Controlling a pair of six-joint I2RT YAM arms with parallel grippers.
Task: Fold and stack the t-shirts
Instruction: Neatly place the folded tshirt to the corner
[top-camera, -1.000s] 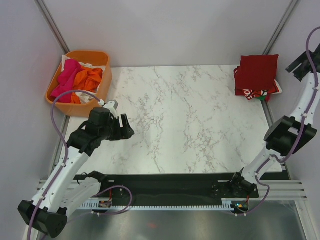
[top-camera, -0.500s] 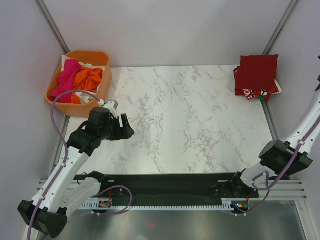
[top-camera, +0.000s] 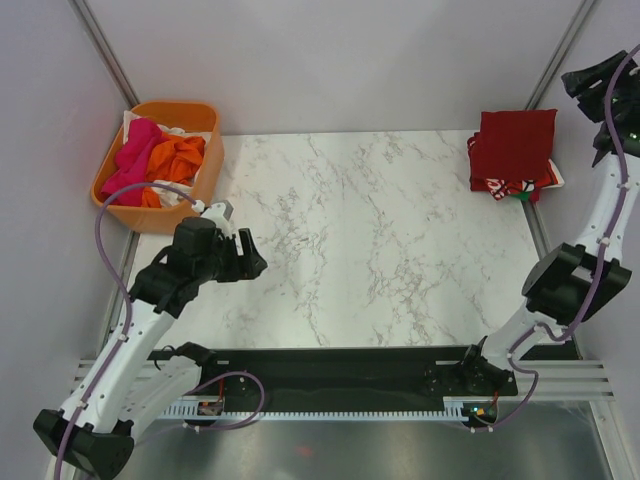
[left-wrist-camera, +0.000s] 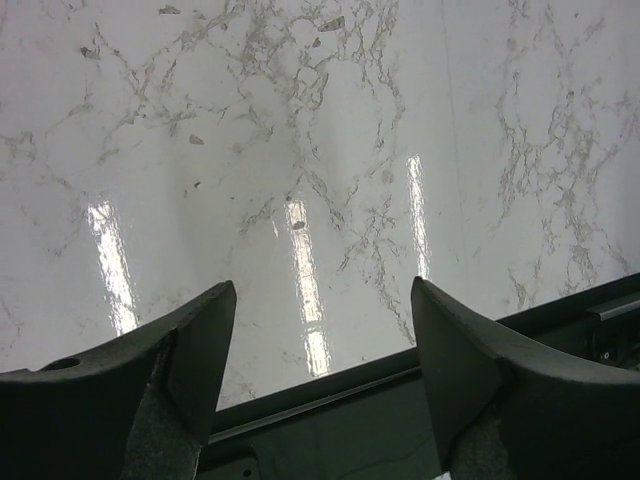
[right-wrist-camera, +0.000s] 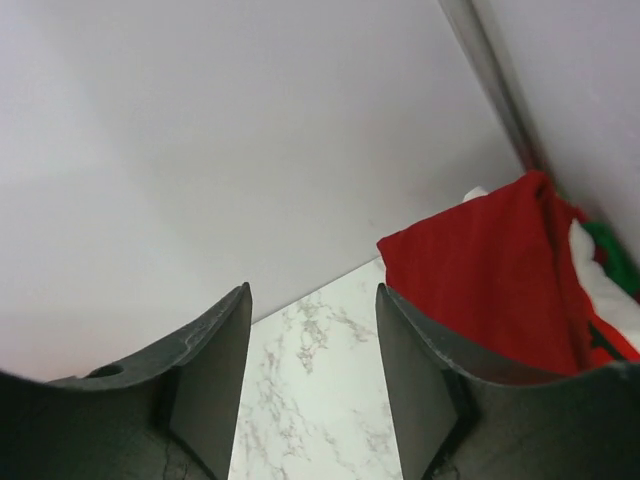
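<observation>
A folded stack of t-shirts (top-camera: 513, 150) lies at the table's back right corner, a dark-red one on top and a bright red one with white script (top-camera: 510, 186) under it. The dark-red shirt (right-wrist-camera: 490, 280) also shows in the right wrist view. Pink (top-camera: 132, 155), orange (top-camera: 178, 158) and white shirts lie crumpled in the orange tub (top-camera: 200, 112). My right gripper (top-camera: 590, 80) is open and empty, held high beside the stack near the right wall; its jaws (right-wrist-camera: 312, 295) stand apart. My left gripper (top-camera: 247, 262) is open and empty above the table's left part (left-wrist-camera: 322, 290).
The marble table (top-camera: 380, 230) lies between the tub and the stack. A black rail (left-wrist-camera: 400, 420) runs along the near edge. Grey walls and metal posts (top-camera: 555, 55) close in the back and sides.
The right arm swung out of view past the right edge half a second ago and is now raised again beside the stack. The left arm has barely moved.
</observation>
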